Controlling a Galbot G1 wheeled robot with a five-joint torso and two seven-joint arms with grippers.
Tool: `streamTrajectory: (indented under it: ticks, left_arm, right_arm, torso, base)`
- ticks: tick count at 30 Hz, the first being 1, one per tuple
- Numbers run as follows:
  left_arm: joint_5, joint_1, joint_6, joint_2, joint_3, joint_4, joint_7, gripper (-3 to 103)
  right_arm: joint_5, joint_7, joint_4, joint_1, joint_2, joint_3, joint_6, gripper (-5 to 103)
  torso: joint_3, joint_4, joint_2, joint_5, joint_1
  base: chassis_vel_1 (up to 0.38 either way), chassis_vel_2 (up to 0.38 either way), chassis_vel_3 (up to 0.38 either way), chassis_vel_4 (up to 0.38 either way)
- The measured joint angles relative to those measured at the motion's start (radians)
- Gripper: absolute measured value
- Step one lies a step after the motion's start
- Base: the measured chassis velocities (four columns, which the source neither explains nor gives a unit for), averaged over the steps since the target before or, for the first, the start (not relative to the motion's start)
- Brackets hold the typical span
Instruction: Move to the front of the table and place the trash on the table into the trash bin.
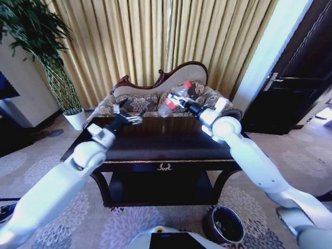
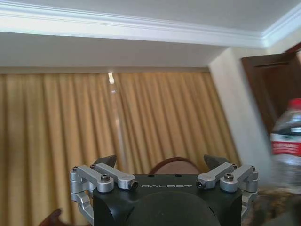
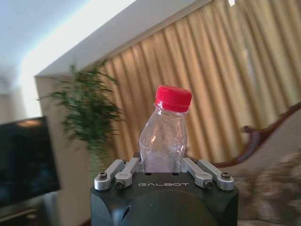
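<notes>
gripping the clear plastic bottle with red cap (image 1: pixel 175 98) by its body, the right gripper (image 1: pixel 182 104) holds it raised over the glossy dark-wood table (image 1: pixel 155 142), ready for the round dark bin (image 1: pixel 224 224) beside its front leg; left gripper (image 1: pixel 129 117) hovers released.

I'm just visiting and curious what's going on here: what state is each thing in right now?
Bottle: capped, empty-looking, held up above the table.
Right pincer: shut on the bottle.
Left pincer: open, empty, raised over the table.
Table: top bare where it shows.
Bin: upright, open, on the floor by the table's front right leg.
</notes>
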Motion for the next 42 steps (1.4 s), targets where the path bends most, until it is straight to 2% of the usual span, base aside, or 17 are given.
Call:
streamTrajectory:
  ticks: [3,4,6,7,10,11,12,14,16,18,19,22,26,34,39,42]
  left_arm:
    - [-0.03,0.107,0.012,0.013,-0.126,-0.003,-0.091,100]
    - [-0.03,0.107,0.012,0.013,-0.126,-0.003,-0.091,100]
    - [-0.056,0.203,0.026,0.019,-0.23,0.0,-0.128,100]
    - [-0.056,0.203,0.026,0.019,-0.23,0.0,-0.128,100]
    - [-0.114,0.305,0.069,0.023,-0.367,0.01,-0.16,100]
    - [-0.114,0.305,0.069,0.023,-0.367,0.01,-0.16,100]
    - [-0.165,0.355,0.107,0.023,-0.45,0.015,-0.186,100]
    - [-0.228,0.418,0.149,0.022,-0.553,0.029,-0.204,100]
    - [-0.242,0.44,0.161,0.019,-0.589,0.039,-0.2,100]
    - [-0.28,0.474,0.19,0.007,-0.651,0.056,-0.184,100]
    - [-0.28,0.474,0.19,0.007,-0.651,0.056,-0.184,100]
    - [-0.317,0.486,0.231,-0.016,-0.675,0.058,-0.183,100]
    - [-0.289,0.482,0.247,-0.036,-0.666,0.034,-0.184,100]
    - [-0.273,0.486,0.261,-0.048,-0.651,-0.012,-0.192,100]
    - [-0.269,0.501,0.233,-0.057,-0.651,-0.012,-0.14,100]
    - [-0.283,0.517,0.189,-0.058,-0.661,-0.006,-0.044,100]
  right_arm:
    - [-0.1,0.042,0.016,-0.08,-0.064,0.062,0.0,25]
    - [-0.1,0.042,0.016,-0.08,-0.064,0.062,0.0,25]
    - [-0.16,0.086,0.028,-0.132,-0.108,0.096,-0.002,25]
    - [-0.16,0.086,0.028,-0.132,-0.108,0.096,-0.002,25]
    - [-0.236,0.129,0.033,-0.183,-0.146,0.133,-0.008,25]
    - [-0.236,0.129,0.033,-0.183,-0.146,0.133,-0.008,25]
    - [-0.277,0.139,0.041,-0.213,-0.161,0.16,-0.016,25]
    - [-0.296,0.167,0.071,-0.262,-0.174,0.205,-0.035,25]
    - [-0.297,0.176,0.088,-0.287,-0.177,0.229,-0.046,25]
    - [-0.305,0.182,0.128,-0.368,-0.18,0.307,-0.061,25]
    - [-0.305,0.182,0.128,-0.368,-0.18,0.307,-0.061,25]
    - [-0.319,0.183,0.177,-0.502,-0.174,0.418,-0.065,25]
    - [-0.319,0.182,0.225,-0.635,-0.149,0.513,-0.066,25]
    - [-0.318,0.178,0.305,-0.774,-0.107,0.629,-0.068,25]
    - [-0.315,0.176,0.341,-0.825,-0.091,0.679,-0.069,25]
    - [-0.313,0.171,0.362,-0.85,-0.087,0.7,-0.069,25]
  torso:
    - [0.0,-0.0004,0.0,-0.0006,0.0]
    - [0.0,-0.0004,0.0,-0.0006,0.0]
    - [0.0,-0.0005,0.0,-0.0003,0.0]
    - [0.0,-0.0005,0.0,-0.0003,0.0]
    - [0.0,0.0001,0.0,-0.0003,0.0]
    - [0.0,0.0001,0.0,-0.0003,0.0]
    - [0.0,-0.0001,0.0,-0.0005,0.0]
    - [0.0,0.0002,0.0,-0.0003,0.0]
    - [0.0,0.0003,0.0,-0.0006,0.0]
    - [0.0,0.0001,0.0,-0.0005,0.0]
    - [0.0,0.0001,0.0,-0.0005,0.0]
    - [0.0,-0.0003,0.0,-0.0003,0.0]
    - [0.0,-0.0004,0.0,0.0,0.0]
    - [0.0,-0.0001,0.0,-0.0004,0.0]
    - [0.0,-0.0001,0.0,-0.0006,0.0]
    - [0.0,-0.0001,0.0,-0.0003,0.0]
  base:
    - [0.0,0.0,0.0,0.0]
    - [0.0,0.0,0.0,0.0]
    - [0.0,0.0,0.0,0.0]
    - [0.0,0.0,0.0,0.0]
    - [0.0,0.0,0.0,0.0]
    - [0.0,0.0,0.0,0.0]
    - [0.0,0.0,0.0,0.0]
    - [0.0,0.0,0.0,0.0]
    - [0.0,0.0,0.0,0.0]
    - [0.0,0.0,0.0,0.0]
    - [0.0,0.0,0.0,0.0]
    - [0.0,0.0,0.0,0.0]
    - [0.0,0.0,0.0,0.0]
    - [0.0,0.0,0.0,0.0]
    - [0.0,0.0,0.0,0.0]
    - [0.0,0.0,0.0,0.0]
